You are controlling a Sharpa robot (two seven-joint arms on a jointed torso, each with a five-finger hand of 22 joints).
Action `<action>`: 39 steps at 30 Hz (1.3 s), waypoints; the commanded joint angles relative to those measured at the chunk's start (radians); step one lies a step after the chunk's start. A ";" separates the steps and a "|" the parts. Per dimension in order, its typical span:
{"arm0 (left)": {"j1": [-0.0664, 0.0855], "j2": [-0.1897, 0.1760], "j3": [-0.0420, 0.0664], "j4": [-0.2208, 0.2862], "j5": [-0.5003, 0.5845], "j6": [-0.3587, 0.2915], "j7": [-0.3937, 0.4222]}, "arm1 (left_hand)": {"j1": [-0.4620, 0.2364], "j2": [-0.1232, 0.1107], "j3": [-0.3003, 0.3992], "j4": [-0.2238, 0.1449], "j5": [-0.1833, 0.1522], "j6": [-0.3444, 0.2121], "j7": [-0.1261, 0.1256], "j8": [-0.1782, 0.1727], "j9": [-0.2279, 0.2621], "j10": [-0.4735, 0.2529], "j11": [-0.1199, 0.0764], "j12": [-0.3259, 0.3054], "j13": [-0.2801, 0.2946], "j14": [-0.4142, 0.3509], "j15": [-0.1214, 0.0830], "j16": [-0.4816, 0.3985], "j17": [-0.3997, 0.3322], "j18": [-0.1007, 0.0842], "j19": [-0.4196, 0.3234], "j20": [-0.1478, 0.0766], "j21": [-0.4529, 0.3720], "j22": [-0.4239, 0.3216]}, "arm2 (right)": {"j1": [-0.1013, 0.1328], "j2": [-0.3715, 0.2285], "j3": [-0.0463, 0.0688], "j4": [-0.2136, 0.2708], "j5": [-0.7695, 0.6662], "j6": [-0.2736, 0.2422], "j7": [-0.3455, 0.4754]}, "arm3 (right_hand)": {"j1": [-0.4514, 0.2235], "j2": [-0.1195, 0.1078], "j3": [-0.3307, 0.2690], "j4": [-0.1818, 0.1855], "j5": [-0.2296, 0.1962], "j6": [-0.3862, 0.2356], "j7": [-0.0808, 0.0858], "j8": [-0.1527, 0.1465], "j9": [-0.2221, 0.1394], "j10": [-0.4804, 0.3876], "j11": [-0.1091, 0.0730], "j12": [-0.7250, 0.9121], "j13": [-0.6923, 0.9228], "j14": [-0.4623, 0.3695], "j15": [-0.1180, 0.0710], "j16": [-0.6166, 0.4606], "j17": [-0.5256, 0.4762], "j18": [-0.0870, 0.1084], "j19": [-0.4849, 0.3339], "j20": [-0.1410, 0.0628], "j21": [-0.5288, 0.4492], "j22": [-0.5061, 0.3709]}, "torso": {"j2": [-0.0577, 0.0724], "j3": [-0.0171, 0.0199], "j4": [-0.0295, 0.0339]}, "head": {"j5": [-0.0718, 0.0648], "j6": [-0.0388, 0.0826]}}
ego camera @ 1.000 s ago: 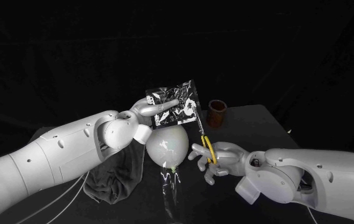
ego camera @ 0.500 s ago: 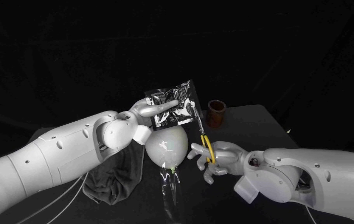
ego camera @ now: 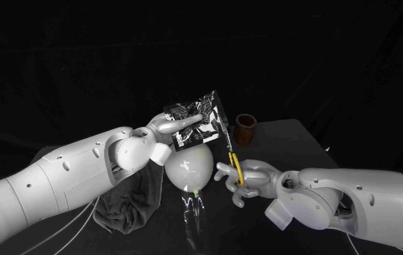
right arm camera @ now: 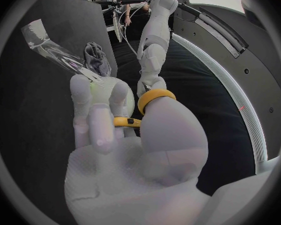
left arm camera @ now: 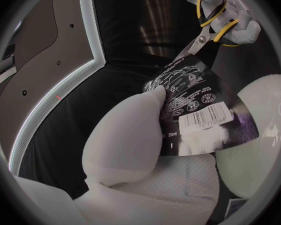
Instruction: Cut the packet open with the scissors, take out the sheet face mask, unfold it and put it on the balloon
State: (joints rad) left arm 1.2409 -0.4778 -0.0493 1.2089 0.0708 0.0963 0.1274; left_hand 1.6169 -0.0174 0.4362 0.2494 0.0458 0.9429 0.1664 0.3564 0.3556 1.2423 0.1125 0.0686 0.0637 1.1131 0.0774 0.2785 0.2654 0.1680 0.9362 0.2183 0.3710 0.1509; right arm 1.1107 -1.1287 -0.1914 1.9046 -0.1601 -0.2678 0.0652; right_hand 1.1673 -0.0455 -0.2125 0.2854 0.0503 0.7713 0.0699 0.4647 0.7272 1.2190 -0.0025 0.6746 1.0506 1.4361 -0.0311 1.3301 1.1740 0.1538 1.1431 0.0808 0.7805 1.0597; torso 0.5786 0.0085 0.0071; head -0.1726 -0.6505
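The packet (ego camera: pixel 201 120) is pinched by the left hand (ego camera: pixel 172 124) above the balloon (ego camera: pixel 188 167); the scissors (ego camera: pixel 233 157) (yellow handles) are gripped by the right hand (ego camera: pixel 248 183), blades at the packet's edge.

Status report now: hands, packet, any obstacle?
Left robot hand holds packet above balloon. Right robot hand holds scissors, blades at packet edge. Nothing blocking.
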 commanded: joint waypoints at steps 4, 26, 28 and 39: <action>0.000 0.003 0.000 -0.001 -0.012 0.015 0.001 | 0.000 0.006 0.006 0.000 0.003 0.006 -0.001 0.003 0.019 0.005 -0.001 -0.005 0.000 0.006 -0.001 0.003 0.001 0.014 0.000 -0.001 0.006 0.001 | 0.001 0.000 0.002 0.000 -0.015 -0.002 0.023 | 0.021 0.026 -0.029 -0.001 -0.002 0.033 0.023 0.042 -0.002 0.252 0.016 0.103 0.065 0.019 -0.014 0.020 0.029 0.001 0.025 -0.009 0.035 0.024 | 0.000 -0.0003 0.0000 | 0.001 -0.003; 0.000 0.004 0.001 -0.014 -0.167 -0.010 0.000 | -0.026 0.006 0.031 -0.027 0.003 0.007 0.000 0.007 0.032 0.013 -0.006 -0.004 0.001 0.082 -0.020 0.043 0.026 0.016 0.048 -0.030 0.054 0.024 | 0.007 -0.019 0.002 -0.002 -0.070 0.014 0.000 | 0.063 0.062 -0.153 0.000 -0.002 -0.054 0.073 -0.070 -0.083 0.046 0.066 -0.416 -0.251 -0.061 0.026 -0.086 -0.119 0.017 -0.061 0.021 -0.086 -0.041 | 0.000 0.0004 -0.0010 | 0.002 -0.008; 0.000 0.004 0.001 -0.013 -0.182 -0.008 0.002 | -0.030 0.007 0.033 -0.029 0.003 0.007 0.000 0.008 0.034 0.015 -0.007 -0.004 0.001 0.088 -0.021 0.047 0.029 0.016 0.050 -0.033 0.058 0.026 | 0.008 -0.020 0.002 -0.003 -0.075 0.017 -0.003 | 0.064 0.063 -0.157 0.000 -0.002 -0.053 0.074 -0.073 -0.085 0.050 0.066 -0.425 -0.262 -0.061 0.027 -0.085 -0.120 0.018 -0.061 0.022 -0.085 -0.040 | 0.001 0.0005 -0.0007 | 0.001 -0.009; 0.000 0.001 0.001 -0.013 -0.223 -0.013 0.022 | -0.048 0.011 0.041 -0.043 0.003 0.004 -0.003 0.009 0.045 0.044 -0.014 0.004 0.004 0.113 -0.030 0.068 0.049 0.013 0.053 -0.041 0.075 0.035 | 0.015 -0.038 0.002 -0.004 -0.099 0.031 -0.024 | 0.068 0.067 -0.170 0.001 -0.002 -0.035 0.076 -0.081 -0.094 0.076 0.068 -0.453 -0.305 -0.055 0.028 -0.079 -0.117 0.018 -0.053 0.025 -0.073 -0.033 | 0.000 0.0001 0.0002 | -0.002 -0.012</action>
State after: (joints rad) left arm 1.2416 -0.4772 -0.0482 1.1931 -0.1114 0.0802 0.1328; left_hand 1.5683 -0.0154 0.4683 0.2206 0.0458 0.9432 0.1672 0.3598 0.3557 1.2816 0.0982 0.0686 0.0672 1.2199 0.0443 0.3434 0.3138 0.1711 0.9848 0.1806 0.4434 0.1852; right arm 1.1228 -1.1637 -0.1922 1.9000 -0.2352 -0.2595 0.0393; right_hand 1.2317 0.0188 -0.3765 0.2869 0.0503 0.7861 0.0928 0.3882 0.6337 1.2093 0.0071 0.2234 0.7452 1.3946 0.0105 1.2469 1.0573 0.1620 1.0890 0.1026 0.7059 1.0271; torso 0.5787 0.0087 0.0064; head -0.1741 -0.6620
